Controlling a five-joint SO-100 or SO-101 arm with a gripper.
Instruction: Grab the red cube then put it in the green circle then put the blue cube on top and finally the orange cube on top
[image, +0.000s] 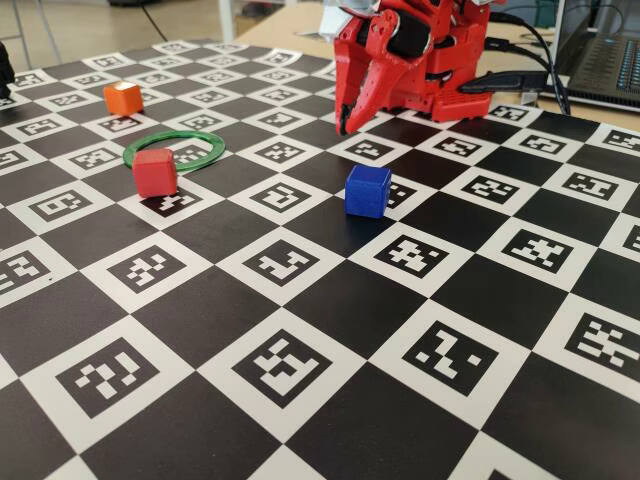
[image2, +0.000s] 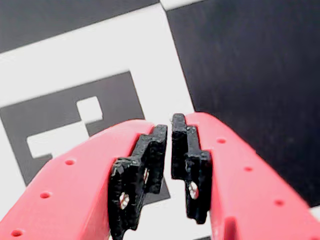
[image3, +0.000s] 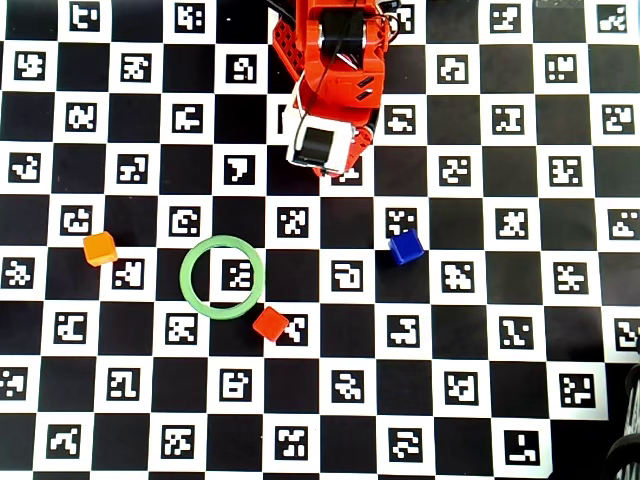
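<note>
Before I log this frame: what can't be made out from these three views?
- Gripper in the overhead view: hidden under the arm's own body; only the wrist view shows its pads nearly touching.
- Red cube, blue cube, orange cube and green circle: all outside the wrist view.
- Near arc of the green circle in the fixed view: covered by the red cube.

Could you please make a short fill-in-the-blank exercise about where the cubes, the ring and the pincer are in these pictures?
1. In the overhead view, the red cube sits just ____ the green circle, at its rim.
2. The cube nearest the green circle is the ____ one.
3. In the overhead view, the blue cube lies to the ____ of the orange cube.
4. In the wrist view, the pincer is shut and holds ____.

Missing words: outside; red; right; nothing
</note>
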